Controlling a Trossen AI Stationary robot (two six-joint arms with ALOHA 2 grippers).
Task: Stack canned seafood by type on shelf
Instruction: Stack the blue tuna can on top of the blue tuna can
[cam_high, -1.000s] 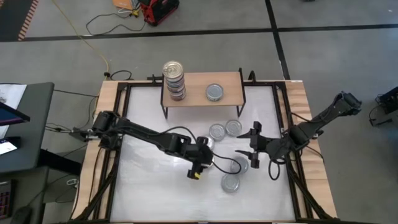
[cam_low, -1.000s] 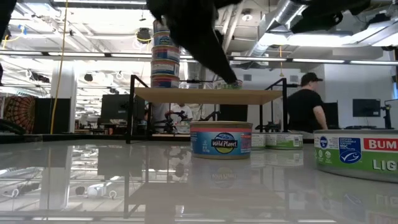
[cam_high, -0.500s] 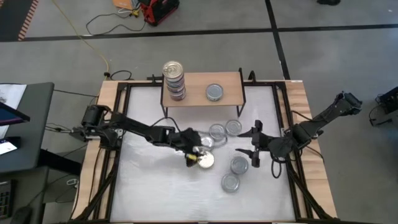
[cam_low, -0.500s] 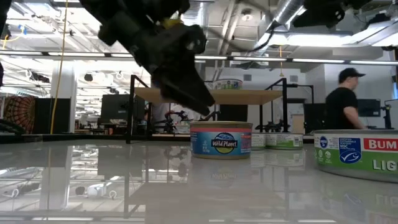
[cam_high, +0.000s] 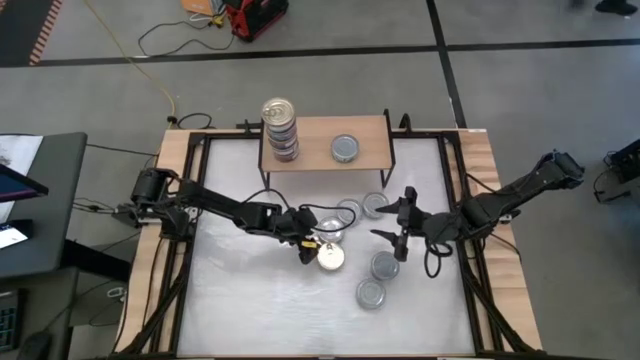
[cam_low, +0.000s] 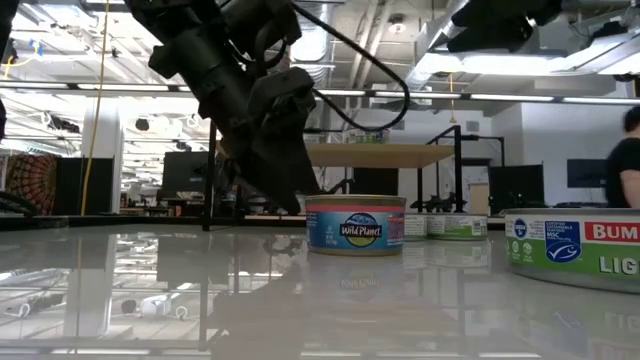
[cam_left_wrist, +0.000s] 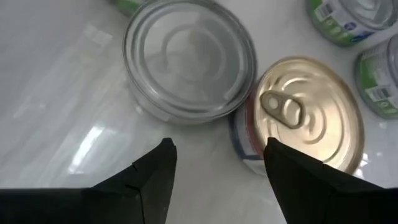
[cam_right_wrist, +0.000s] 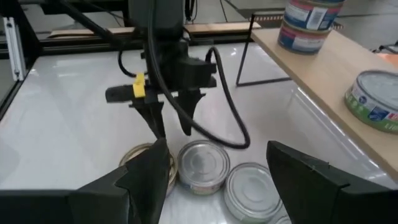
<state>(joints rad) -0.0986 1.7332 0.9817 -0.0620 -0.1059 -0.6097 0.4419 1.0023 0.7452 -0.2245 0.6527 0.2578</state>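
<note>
The light-wood shelf (cam_high: 325, 145) stands at the table's far side. It carries a stack of cans (cam_high: 280, 128) and one silver-lidded can (cam_high: 345, 148). Several cans stand on the white table, among them a silver-lidded can (cam_left_wrist: 189, 59) and a gold-lidded can (cam_left_wrist: 305, 115) side by side. My left gripper (cam_high: 320, 240) is open and low over the table, its fingers just short of these two cans, nothing between them. My right gripper (cam_high: 392, 218) hovers open, higher up, to the right of the cluster and facing it.
More silver-lidded cans stand near the shelf's front legs (cam_high: 375, 205) and toward the near right (cam_high: 371, 294). A green-labelled can (cam_low: 575, 245) stands close to the low camera. The shelf's black legs (cam_right_wrist: 245, 56) stand just beyond the cans. The table's near left part is bare.
My left gripper has come down a little, to just over the table, drawing back toward the left and far side and rolling about its own axis. The gold-lidded can, earlier hidden under it in the high view, now shows. The cans have kept still.
</note>
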